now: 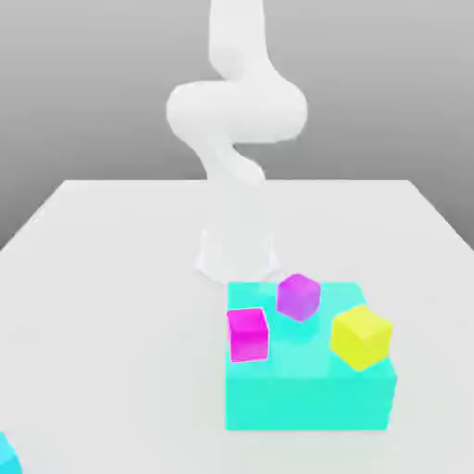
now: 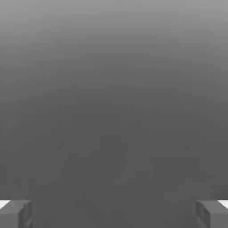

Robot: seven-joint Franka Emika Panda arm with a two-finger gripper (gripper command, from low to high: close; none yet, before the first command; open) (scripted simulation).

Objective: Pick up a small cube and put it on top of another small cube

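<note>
My gripper (image 2: 114,214) is spread open — empty. Magenta (image 1: 248,335), purple (image 1: 299,297) and yellow cubes (image 1: 361,337) rest on the cyan block (image 1: 307,402).

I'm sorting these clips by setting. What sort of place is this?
Most likely a simulated robot workspace: a plain white arm stands on a bare pale surface, with flat-coloured cubes on a cyan block.
</note>
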